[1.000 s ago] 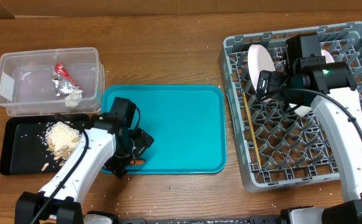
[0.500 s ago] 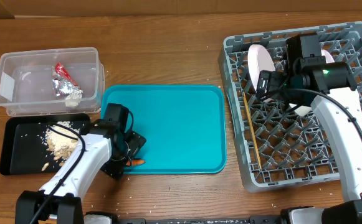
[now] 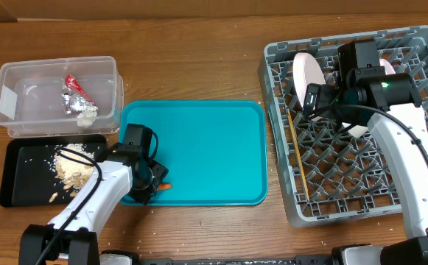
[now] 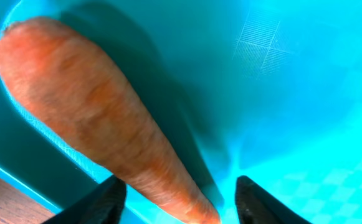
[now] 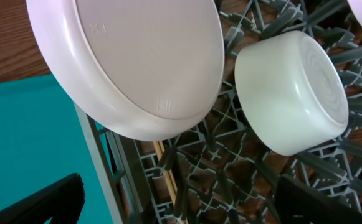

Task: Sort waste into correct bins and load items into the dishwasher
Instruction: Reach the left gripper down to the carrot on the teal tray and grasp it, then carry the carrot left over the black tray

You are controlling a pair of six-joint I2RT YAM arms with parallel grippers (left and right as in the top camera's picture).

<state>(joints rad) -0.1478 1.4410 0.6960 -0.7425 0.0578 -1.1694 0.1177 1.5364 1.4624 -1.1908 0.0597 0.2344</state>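
A small orange carrot (image 3: 165,187) (image 4: 93,112) lies at the front left edge of the teal tray (image 3: 214,147). My left gripper (image 3: 155,184) (image 4: 177,190) straddles its thin end. The left finger is almost on it and a gap still shows at the right finger. My right gripper (image 3: 307,99) (image 5: 181,199) hangs wide open over the grey dishwasher rack (image 3: 295,217), holding nothing. A white plate (image 3: 307,73) (image 5: 143,62) stands on edge in the rack, a white cup (image 5: 290,93) lies beside it, and chopsticks (image 3: 297,158) lie along the rack's left side.
At the back left, a clear tub (image 3: 7,118) holds red and silver wrappers (image 3: 74,96). In front of it, a black tray (image 3: 22,162) carries beige food scraps (image 3: 74,165). Bare wooden table surrounds the trays.
My left gripper slid back towards the tray's front left edge, and its jaws have narrowed around the carrot's tip. The right arm stayed still.
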